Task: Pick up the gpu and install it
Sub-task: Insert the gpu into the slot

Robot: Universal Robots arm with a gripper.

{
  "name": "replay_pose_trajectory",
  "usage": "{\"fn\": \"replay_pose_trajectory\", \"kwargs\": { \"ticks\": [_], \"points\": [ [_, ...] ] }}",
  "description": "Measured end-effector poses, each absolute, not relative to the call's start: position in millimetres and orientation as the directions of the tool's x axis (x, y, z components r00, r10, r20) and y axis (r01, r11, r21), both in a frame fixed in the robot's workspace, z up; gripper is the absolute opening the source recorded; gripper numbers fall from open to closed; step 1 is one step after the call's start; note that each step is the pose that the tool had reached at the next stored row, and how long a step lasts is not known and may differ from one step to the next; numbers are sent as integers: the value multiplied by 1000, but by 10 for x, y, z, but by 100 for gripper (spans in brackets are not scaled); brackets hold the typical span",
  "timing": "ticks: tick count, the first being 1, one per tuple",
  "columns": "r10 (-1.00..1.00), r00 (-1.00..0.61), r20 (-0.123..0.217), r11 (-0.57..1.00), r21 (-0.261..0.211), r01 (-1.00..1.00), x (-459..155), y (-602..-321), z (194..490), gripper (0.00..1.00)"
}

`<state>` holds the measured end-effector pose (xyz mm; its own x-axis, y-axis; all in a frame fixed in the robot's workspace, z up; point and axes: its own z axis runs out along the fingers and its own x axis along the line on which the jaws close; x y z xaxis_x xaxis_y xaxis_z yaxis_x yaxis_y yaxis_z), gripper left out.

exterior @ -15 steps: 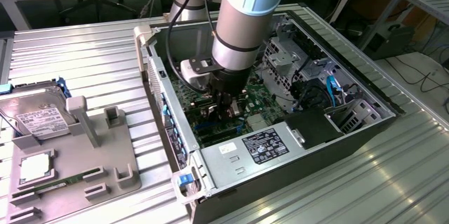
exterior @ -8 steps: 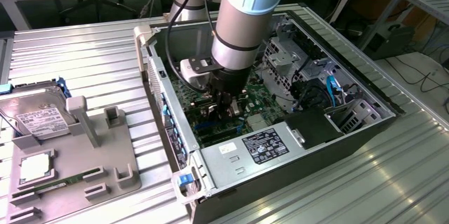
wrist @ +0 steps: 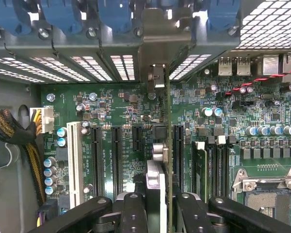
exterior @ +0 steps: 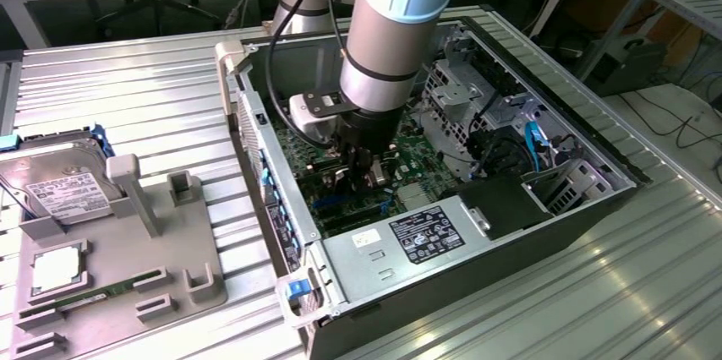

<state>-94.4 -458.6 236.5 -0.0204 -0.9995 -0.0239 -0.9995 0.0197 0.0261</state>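
You are in the install step. The gripper [wrist: 157,213] is down inside the case [exterior: 587,208], above the board [wrist: 111,111], and its fingers [wrist: 133,213] are clamped on the gpu [wrist: 160,145]. The card stands on its edge between them and runs toward the rear wall, where its bracket [wrist: 157,48] sits at the slot openings. I cannot tell if its lower edge is already in the slot [wrist: 115,160]. I judge the next move needs a straight, even push, with the card kept upright.
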Motion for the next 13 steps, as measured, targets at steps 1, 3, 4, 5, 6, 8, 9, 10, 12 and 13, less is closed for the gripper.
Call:
{"fn": "replay_pose_trajectory", "kwargs": {
  "ticks": [1,3,4,5,6,8,9,10,12,13],
  "points": [
    [-1000,-20,-24,20,26,-999,-944,-4585,2359,28],
    [-1000,-20,-24,20,26,-999,-945,-4586,2351,28],
    [-1000,-20,-24,20,26,-999,-945,-4586,2349,28],
    [-1000,-20,-24,20,26,-999,-945,-4586,2346,28],
    [-1000,-20,-24,20,26,-999,-945,-4586,2343,28],
    [-1000,-20,-24,20,26,-999,-945,-4586,2334,28],
    [-1000,-20,-24,20,26,-999,-945,-4586,2330,28],
    [-1000,-20,-24,20,26,-999,-945,-4586,2329,28],
    [-1000,-20,-24,20,26,-999,-945,-4586,2329,28],
    [-1000,-20,-24,20,26,-999,-945,-4586,2328,28]
  ]
}}
